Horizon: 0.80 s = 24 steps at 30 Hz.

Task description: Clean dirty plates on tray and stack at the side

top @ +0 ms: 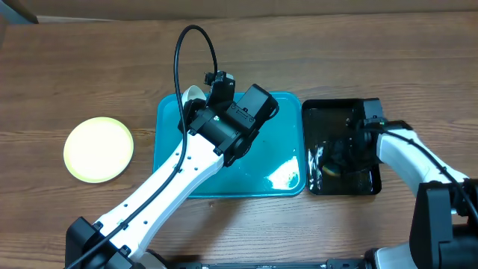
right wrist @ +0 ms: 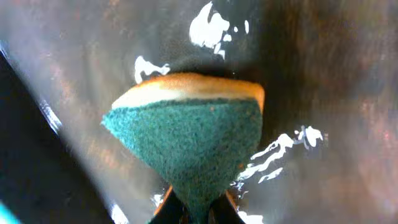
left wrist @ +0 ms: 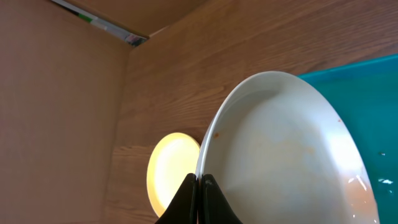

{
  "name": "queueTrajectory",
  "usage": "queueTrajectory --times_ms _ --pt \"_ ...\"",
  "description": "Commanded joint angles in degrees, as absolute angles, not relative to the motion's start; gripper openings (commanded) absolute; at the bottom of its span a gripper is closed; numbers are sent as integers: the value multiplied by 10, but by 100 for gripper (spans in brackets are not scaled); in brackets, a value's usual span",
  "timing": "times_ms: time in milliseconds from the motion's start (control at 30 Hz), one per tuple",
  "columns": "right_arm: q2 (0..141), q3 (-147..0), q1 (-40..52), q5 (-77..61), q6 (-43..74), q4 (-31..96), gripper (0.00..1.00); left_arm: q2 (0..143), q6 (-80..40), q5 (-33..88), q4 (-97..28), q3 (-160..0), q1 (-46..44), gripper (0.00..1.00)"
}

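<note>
1. We see the left pincer (left wrist: 200,182) closed narrow on the rim of a white plate (left wrist: 286,155), which it holds tilted on edge.
2. The plate is shallow and glossy, with a faint orange film across its bowl and a small orange speck near its rim.
3. The turquoise tray (left wrist: 373,81) lies below the pincer, on the plate's side, and its floor is wet and shiny.
4. On the other side of the pinched rim, a pale yellow-green plate (left wrist: 171,171) lies flat on the desk (left wrist: 186,62), with wood showing all round it.
5. The right pincer (right wrist: 196,211) is clamped on a sponge (right wrist: 186,130), green scouring face towards us and yellow foam behind.
6. The sponge hangs over the wet black tray (right wrist: 323,74); we cannot tell whether it touches.
</note>
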<state>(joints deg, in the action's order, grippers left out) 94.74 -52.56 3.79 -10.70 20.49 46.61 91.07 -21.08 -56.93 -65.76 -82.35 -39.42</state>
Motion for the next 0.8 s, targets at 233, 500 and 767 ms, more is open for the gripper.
queueTrajectory --times_ms 233,500,767 --pt "946 -632 38 -119 175 546 11 894 -223 -571 -660 -823 -399 4" --pt "946 -521 39 -115 175 421 4 894 -228 -517 -660 -823 -396 4" --pt "946 -447 39 -115 175 325 5 893 -245 -464 -662 -823 -381 4"
